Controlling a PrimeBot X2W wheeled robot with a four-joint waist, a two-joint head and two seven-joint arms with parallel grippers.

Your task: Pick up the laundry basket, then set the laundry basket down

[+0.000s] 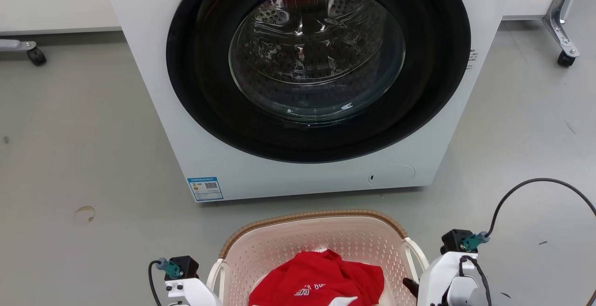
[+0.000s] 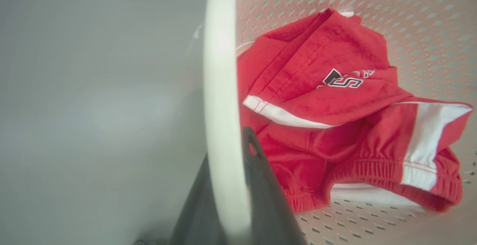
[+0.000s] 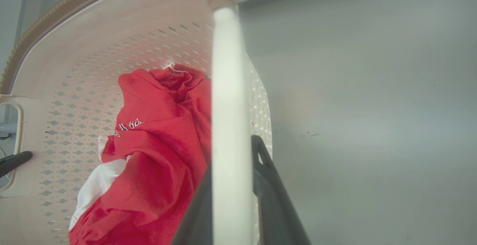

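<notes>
Laundry basket (image 1: 288, 245): located at the bottom centre of the head view, on the floor side of the washer (image 1: 307, 175) and just in front of it. Its near half is cut off by the frame edge, so the base is hidden and it cannot be determined whether the laundry basket rests on the floor (image 1: 84, 147) or is raised. The far wall and the brown rim are visible. A red garment (image 1: 321, 278) with white trim and partly legible lettering lies crumpled inside. Left claw (image 2: 225, 155): both dark fingers are closed against the white left handle (image 2: 220, 88), one on each side, with no gap discernible; the outer finger is largely hidden behind the handle. Right claw (image 3: 231, 155): same condition, fingers clamped on either side of the white right handle (image 3: 229, 88), with the inner finger mostly covered by it. In both wrist views the handle and fingers are blurred at close range. In the head view, both forearms are cut off at the bottom edge. The washer door (image 1: 316, 54) is shut, and the drum shows through the glass. A label (image 1: 205, 188) sits at the lower left of the washer front; its print is too small to read. A caster (image 1: 36, 56) stands at the far left, and another caster frame (image 1: 565, 54) at the far right. A black cable (image 1: 535, 181) arcs above the right forearm.
</notes>
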